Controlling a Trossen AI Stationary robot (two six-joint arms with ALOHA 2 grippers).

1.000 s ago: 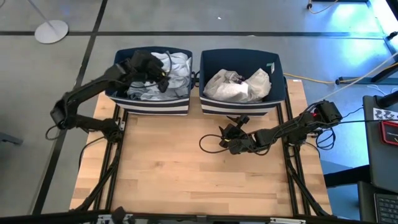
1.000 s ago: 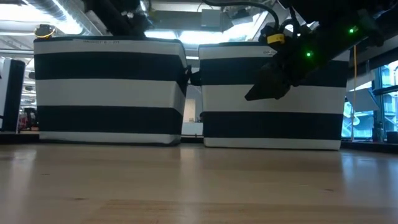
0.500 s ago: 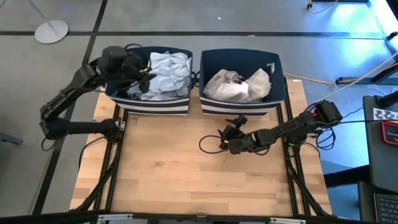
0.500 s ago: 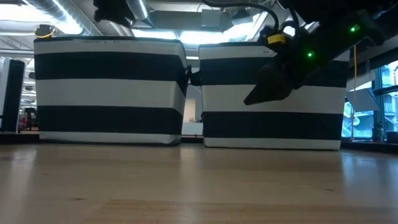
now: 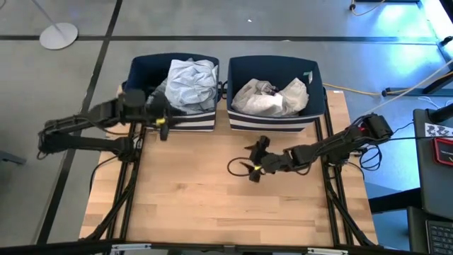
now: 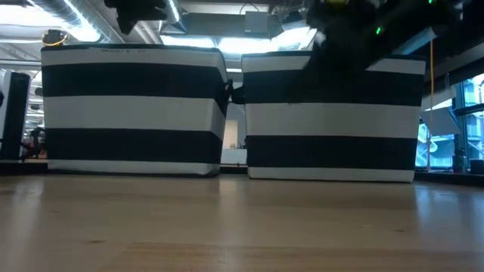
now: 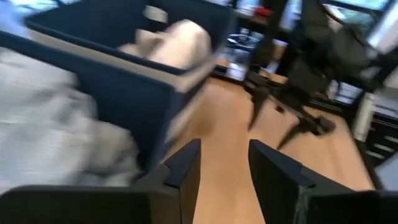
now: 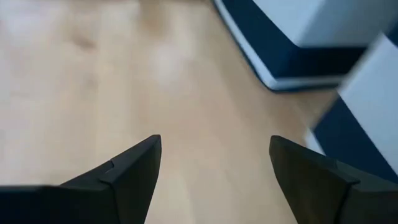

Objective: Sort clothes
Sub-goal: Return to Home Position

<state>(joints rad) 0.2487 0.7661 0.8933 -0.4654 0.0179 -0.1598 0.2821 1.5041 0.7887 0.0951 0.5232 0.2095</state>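
Pale blue and white clothes [image 5: 190, 79] lie heaped in the left navy bin [image 5: 139, 69]. White clothes [image 5: 272, 98] lie in the right navy bin [image 5: 311, 71]. My left gripper [image 5: 164, 126] is open and empty at the left bin's near wall, above the table. Its wrist view [image 7: 224, 158] looks past that bin's corner, with pale clothes [image 7: 56, 143] inside. My right gripper [image 5: 253, 168] is open and empty over the table, in front of the right bin. Its wrist view [image 8: 214, 162] shows bare wood between the fingers.
The two striped bins stand side by side along the table's far edge [image 6: 132, 109] [image 6: 329, 117]. The wooden tabletop [image 5: 212, 205] in front of them is bare. A black cable loop [image 5: 237, 166] hangs by my right gripper. A person's things and cables lie off the table's right side.
My left gripper has come out of the left bin, going toward the table's left edge and then toward the near edge, up in front of the bin. The pale clothes stay heaped in the bin. My right gripper has gone up and a little toward the near left, turning.
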